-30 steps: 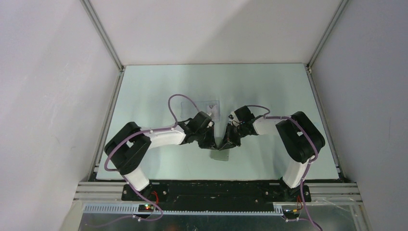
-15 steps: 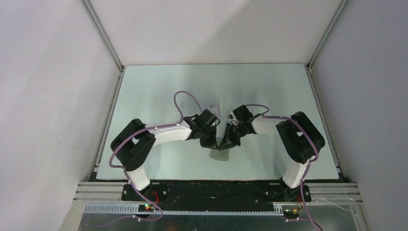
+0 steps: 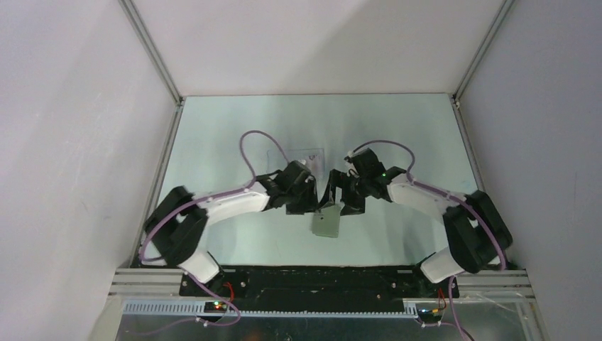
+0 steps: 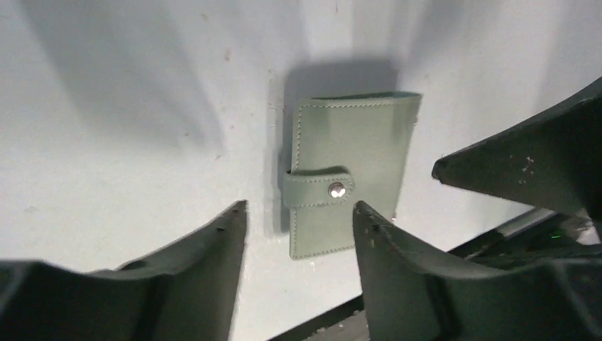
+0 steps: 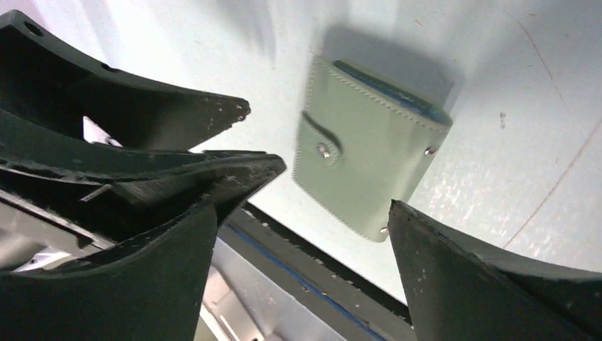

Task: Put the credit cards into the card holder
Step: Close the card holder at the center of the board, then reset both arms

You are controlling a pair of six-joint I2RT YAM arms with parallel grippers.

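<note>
card holder (image 4: 348, 174): snapped shut, flat on worktop (image 4: 106, 163) | left pincer (image 4: 299, 207), right pincer (image 3: 346, 201): fingers apart, empty, over holder

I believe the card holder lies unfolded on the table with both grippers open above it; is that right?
Not quite: the card holder is folded shut, its strap snapped closed, as the left wrist view shows. The rest holds.

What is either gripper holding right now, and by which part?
Nothing. The left gripper and right gripper are both open and empty. The card holder lies snapped shut on the table, between neither pair of fingers.
</note>
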